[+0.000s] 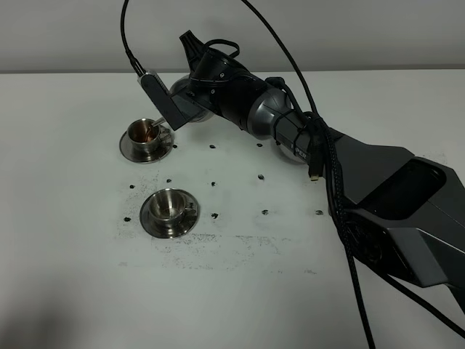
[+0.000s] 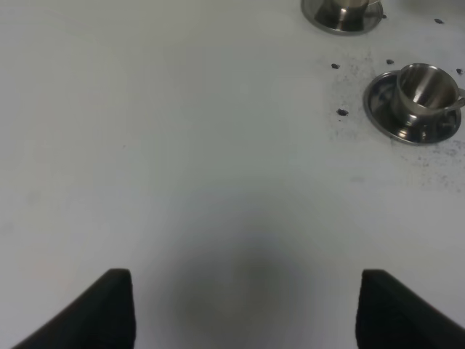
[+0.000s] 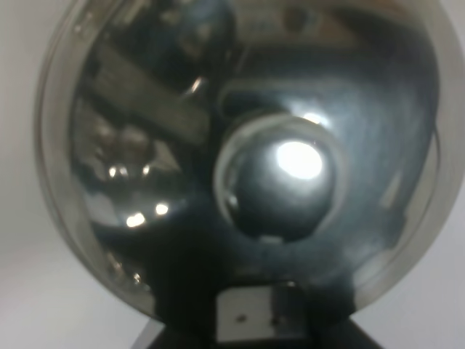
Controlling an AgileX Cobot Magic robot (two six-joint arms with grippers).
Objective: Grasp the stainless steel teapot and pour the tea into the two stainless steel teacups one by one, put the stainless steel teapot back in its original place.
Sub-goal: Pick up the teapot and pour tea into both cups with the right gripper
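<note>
Exterior high camera: set above the near side, looking down and forward across the white worktop (image 1: 73,276) to the wall (image 1: 73,36). From a middle distance it takes in the nearer cup (image 1: 169,205), the farther cup (image 1: 145,132) and the right arm (image 1: 378,189).

Left wrist camera: faces obliquely down over the worktop. The nearer cup (image 2: 425,87) shows whole and the farther cup (image 2: 345,7) is cut by the frame edge; both are well off.

These two views share both cups and the speckled worktop around them.

Right wrist camera: hard against the teapot (image 3: 145,131), which fills the frame. In the high view the arm covers most of that spot.
</note>
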